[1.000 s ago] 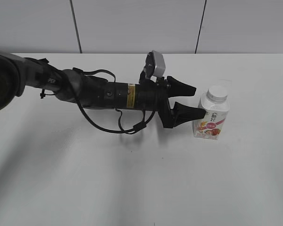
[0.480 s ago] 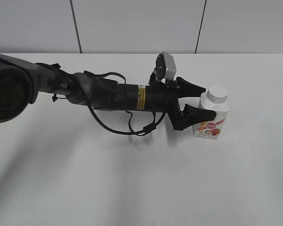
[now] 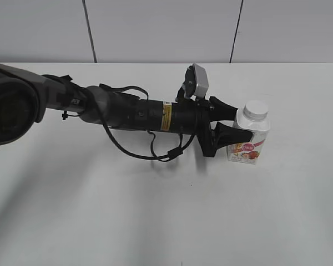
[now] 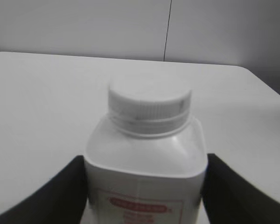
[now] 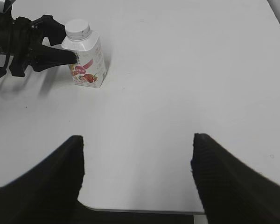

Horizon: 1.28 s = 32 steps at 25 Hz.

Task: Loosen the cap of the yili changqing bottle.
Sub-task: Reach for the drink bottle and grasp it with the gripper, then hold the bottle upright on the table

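Small white carton-style bottle with red-pink fruit label, writing unreadable, stands upright on the white table; round white screw cap on. Left gripper straddles its body, contact unclear; right gripper spread wide.

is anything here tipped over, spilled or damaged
Nothing stands out. The yili changqing bottle stands upright on the table with its cap on and no spill around it. The left pincer brackets the bottle's body, and the right pincer is open, well away.
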Available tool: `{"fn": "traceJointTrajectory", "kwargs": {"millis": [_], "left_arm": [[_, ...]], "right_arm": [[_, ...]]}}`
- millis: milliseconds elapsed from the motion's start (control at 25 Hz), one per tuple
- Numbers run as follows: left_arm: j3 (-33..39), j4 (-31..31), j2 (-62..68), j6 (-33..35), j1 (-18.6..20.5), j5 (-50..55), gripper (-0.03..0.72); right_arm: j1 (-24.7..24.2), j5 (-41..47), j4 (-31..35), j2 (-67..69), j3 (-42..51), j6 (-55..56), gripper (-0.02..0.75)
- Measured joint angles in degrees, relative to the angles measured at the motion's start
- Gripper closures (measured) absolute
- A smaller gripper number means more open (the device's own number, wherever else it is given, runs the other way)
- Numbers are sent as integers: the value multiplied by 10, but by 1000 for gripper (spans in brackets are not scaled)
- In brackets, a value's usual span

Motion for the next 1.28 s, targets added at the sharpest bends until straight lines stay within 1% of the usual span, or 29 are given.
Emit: {"fn": "traceJointTrajectory", "kwargs": {"millis": [200, 360, 440, 640, 760, 920, 1080, 1280], "left_arm": [[-2, 23, 0, 0, 1, -14, 263], [-2, 58, 0, -5, 17, -45, 263], [-2, 69, 0, -17, 32, -56, 263], [-2, 99, 0, -45, 87, -84, 263], [-2, 127, -1, -73, 107, -97, 263], [-2, 173, -12, -106, 116, -100, 264], [-2, 206, -23, -125, 120, -99, 265], [-2, 216, -28, -146, 126, -98, 265]], "right_arm": [[0, 0, 0, 0, 0, 0, 172], [0, 0, 0, 0, 0, 0, 172], [0, 0, 0, 0, 0, 0, 172], [0, 0, 0, 0, 0, 0, 172], [0, 0, 0, 0, 0, 0, 172], [0, 0, 0, 0, 0, 0, 172], [0, 0, 0, 0, 0, 0, 172], [0, 0, 0, 0, 0, 0, 172]]}}
